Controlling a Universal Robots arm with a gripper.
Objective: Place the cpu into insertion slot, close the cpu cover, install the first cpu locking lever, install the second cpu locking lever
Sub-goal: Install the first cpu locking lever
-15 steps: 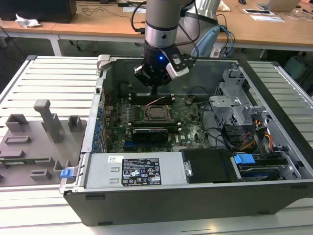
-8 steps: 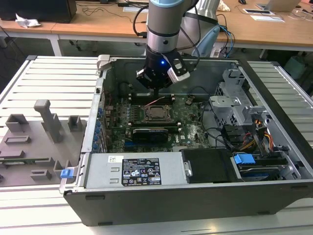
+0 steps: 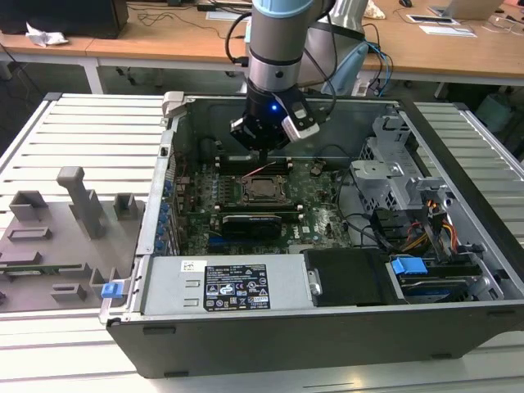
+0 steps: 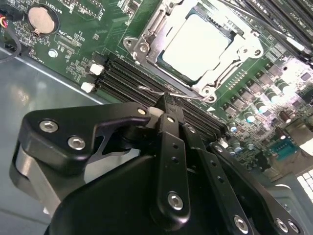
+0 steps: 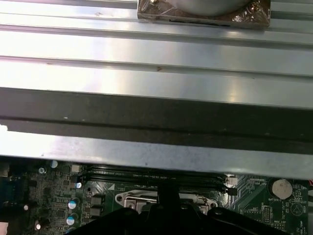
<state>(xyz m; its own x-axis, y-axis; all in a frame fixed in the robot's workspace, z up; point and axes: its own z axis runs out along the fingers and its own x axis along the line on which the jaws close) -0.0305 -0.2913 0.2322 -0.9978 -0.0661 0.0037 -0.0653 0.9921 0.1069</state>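
The cpu lies flat in the insertion slot, its pale silvery top showing through the cpu cover, which lies down around it. A thin wire locking lever stands raised at a slant from the socket's corner, out over the memory slots. My gripper is shut with nothing between its fingers, and its tip is right at that lever's end. In the exterior view my gripper hangs just behind the socket inside the open computer case. The first wrist view shows the socket's metal rim past the black fingers.
Black memory slots lie between my gripper and the socket. A coin battery sits on the green board. A long black card lies in front of the socket. The drive cage and cables fill the exterior view's right; the case wall stands close behind.
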